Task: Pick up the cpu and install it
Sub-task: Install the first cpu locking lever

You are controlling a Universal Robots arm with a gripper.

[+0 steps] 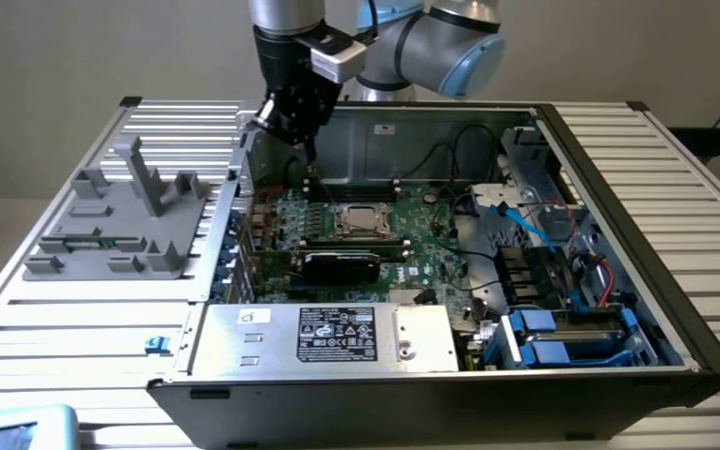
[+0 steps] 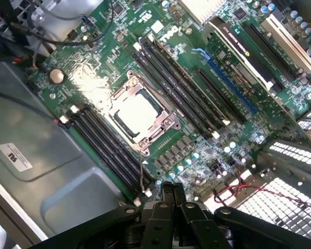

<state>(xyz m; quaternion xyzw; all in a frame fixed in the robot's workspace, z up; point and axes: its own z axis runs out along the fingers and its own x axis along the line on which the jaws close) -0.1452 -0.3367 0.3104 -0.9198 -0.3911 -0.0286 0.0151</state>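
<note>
The cpu (image 1: 360, 220) (image 2: 136, 111), a small square chip with a pale shiny metal top, lies flat inside the metal-framed socket (image 2: 166, 124) on the green motherboard (image 1: 429, 246) of the open computer case. My gripper (image 1: 308, 155) (image 2: 172, 191) hangs above the motherboard's far corner, toward the exterior view's left of the socket and well clear of it. Its two black fingers (image 2: 167, 193) are pressed together with nothing between them.
Black memory slots (image 2: 101, 142) flank the socket on both sides. A black expansion card (image 1: 341, 262) sits in front of the socket, and a power supply (image 1: 329, 336) fills the case's near side. Cables and drive bays (image 1: 547, 281) crowd the exterior view's right. A grey fixture (image 1: 123, 220) stands outside the case.
</note>
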